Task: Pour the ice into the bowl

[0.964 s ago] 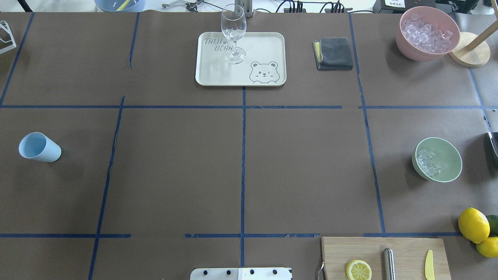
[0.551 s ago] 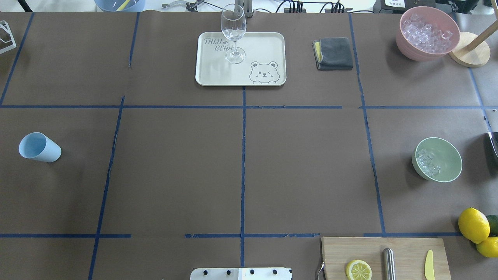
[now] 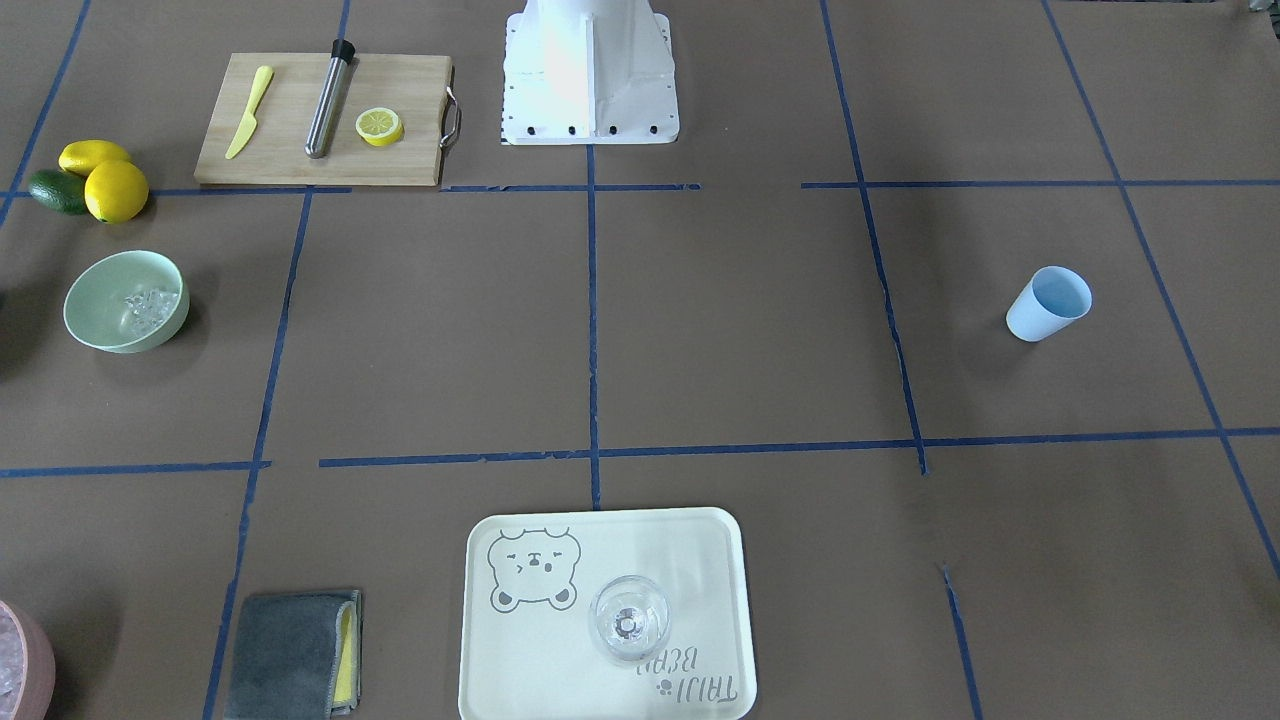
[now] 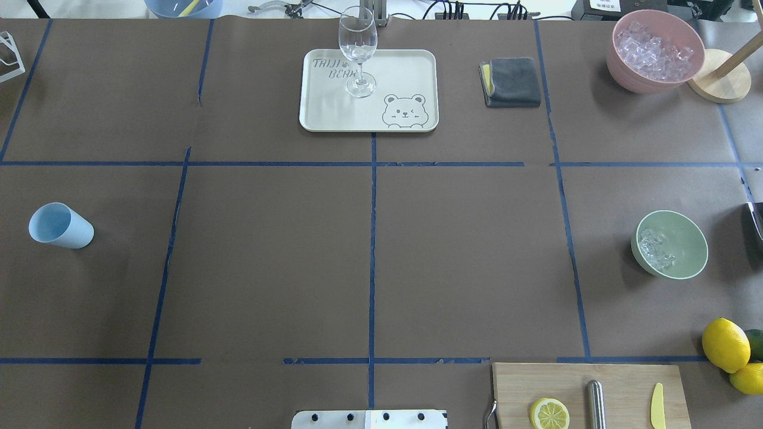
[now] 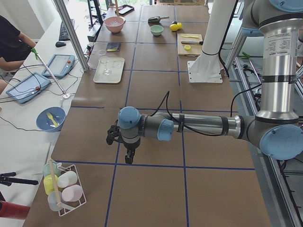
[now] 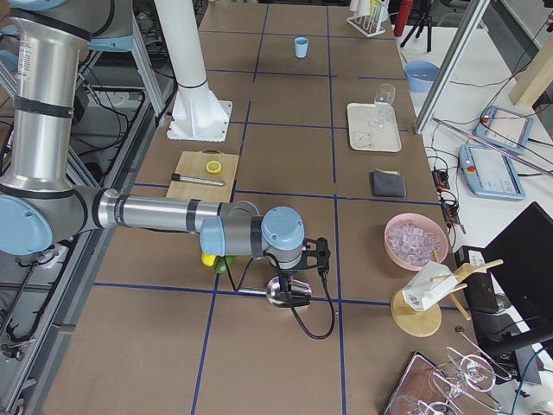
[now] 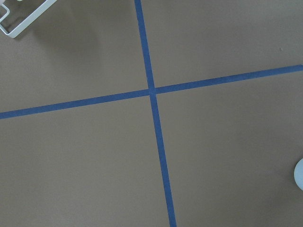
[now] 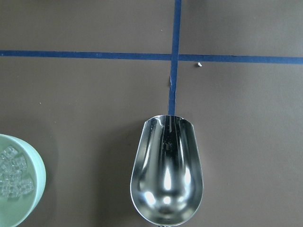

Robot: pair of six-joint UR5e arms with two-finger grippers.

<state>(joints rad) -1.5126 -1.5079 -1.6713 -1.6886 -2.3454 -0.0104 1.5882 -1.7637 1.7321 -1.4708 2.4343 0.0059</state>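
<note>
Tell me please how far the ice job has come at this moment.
Done: some ice already lies in the bowl. In hand: the metal scoop in the right wrist view is empty; it lies on the table, not gripped. Left: probably little or nothing, unless more cubes from the full pink container are wanted.

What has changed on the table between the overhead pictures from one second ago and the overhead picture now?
Nothing visibly changed. In the overhead view the green bowl with its ice, the light blue cup, the wine glass on the tray and the pink bowl all lie where they were.
</note>
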